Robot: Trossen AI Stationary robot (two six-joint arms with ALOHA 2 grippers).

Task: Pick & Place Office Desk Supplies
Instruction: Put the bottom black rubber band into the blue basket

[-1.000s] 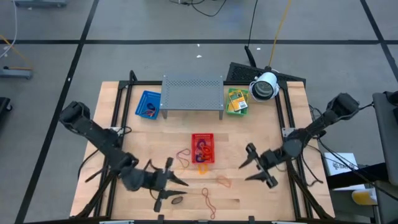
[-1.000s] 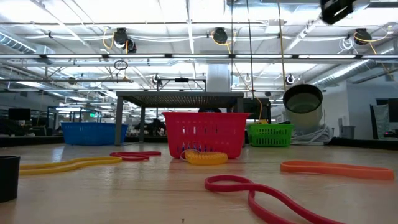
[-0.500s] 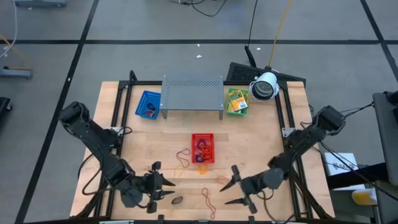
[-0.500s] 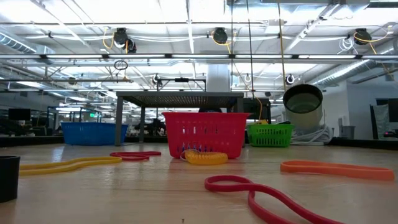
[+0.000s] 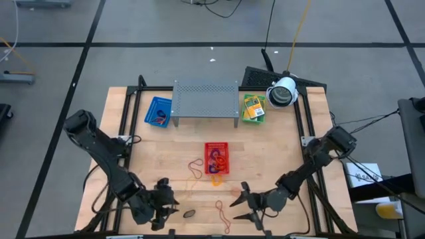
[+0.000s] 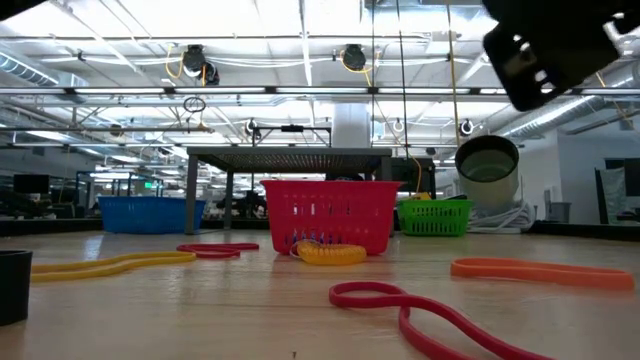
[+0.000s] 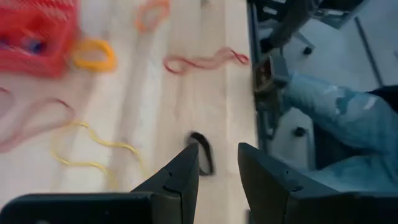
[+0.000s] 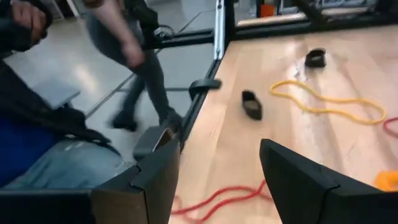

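The right gripper (image 5: 243,204) sits low in the high view, just right of centre near the table's bottom edge, its two fingers spread wide and pointing toward the picture's left, holding nothing. Its arm runs up and to the right from there, bent at the elbow near the table's right edge. In the right wrist view the fingers (image 8: 155,186) frame bare wood, with a red band (image 8: 214,200) lying between them as a wavy strand.

The left gripper (image 5: 166,204) is at the lower left of the high view, fingers set narrow and pointing right, empty. Its arm folds back up toward the table's left edge. In the left wrist view a small black band (image 7: 202,152) lies just past the fingertips (image 7: 186,167), a flattened loop with its long axis running away from the gripper; in the high view it is a dark oval (image 5: 189,214) just right of that gripper, long axis roughly left to right.

A yellow band (image 7: 93,149) lies stretched out as a long wavy loop beside the black one. An orange band (image 5: 238,193) lies above the right gripper's fingers.

Further up, a red basket (image 5: 217,158) stands at the table's centre with bands inside. A grey perforated rack (image 5: 206,99) stands at the upper middle, a blue basket (image 5: 158,110) on its left, and yellow-and-green packets (image 5: 253,107) in a green basket on its right.
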